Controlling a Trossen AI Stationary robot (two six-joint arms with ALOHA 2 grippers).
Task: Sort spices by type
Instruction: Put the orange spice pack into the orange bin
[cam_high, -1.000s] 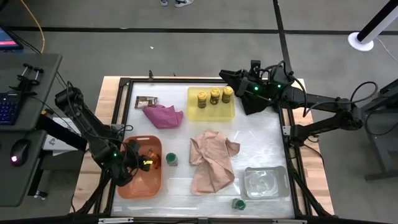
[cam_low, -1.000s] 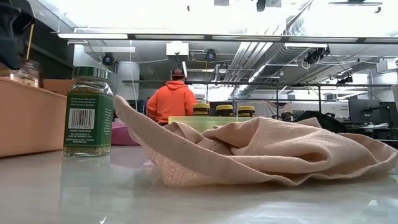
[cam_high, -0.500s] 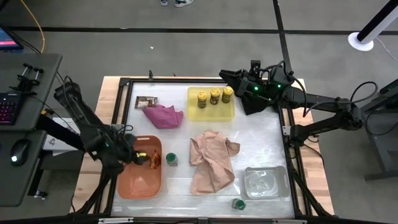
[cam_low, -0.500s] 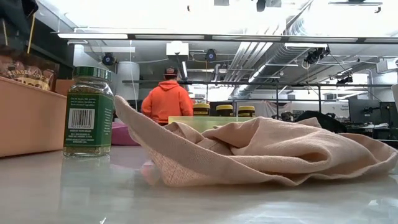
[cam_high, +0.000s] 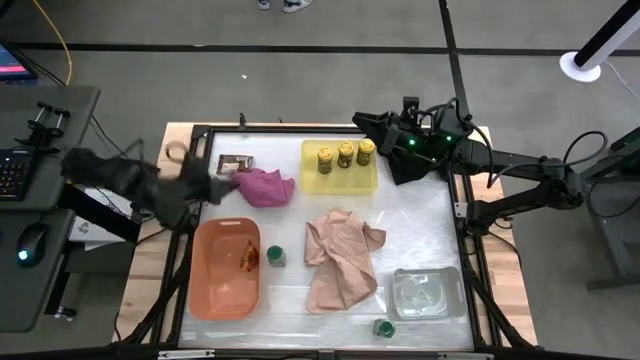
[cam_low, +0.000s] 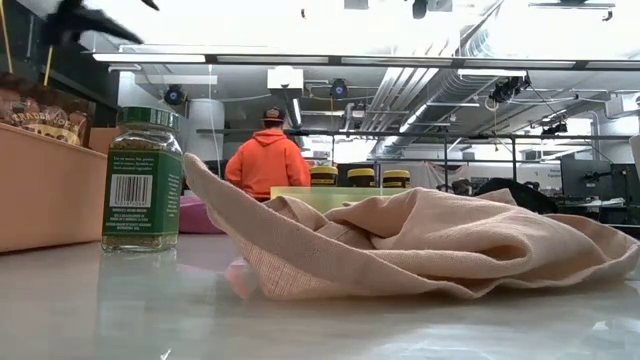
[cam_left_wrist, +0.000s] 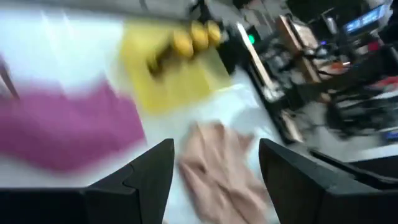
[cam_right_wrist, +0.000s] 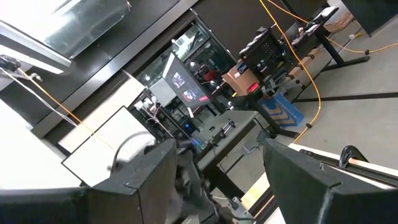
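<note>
My left gripper is open and empty, blurred above the table's left edge beside the pink cloth. A brown-orange packet lies in the orange tray. Another packet lies flat by the far left corner. Three yellow-lidded jars stand in the yellow tray. One green-lidded jar stands upright next to the orange tray, and a second is at the near edge. My right gripper waits open at the far edge.
A tan cloth lies crumpled mid-table. A clear tray sits near right, and a black cloth lies under the right arm. A person in orange stands in the room beyond.
My left gripper has risen out of the orange tray and swung quickly toward the far edge, ending by the pink cloth. A brown-orange packet stays behind, lying in the tray where the gripper was.
</note>
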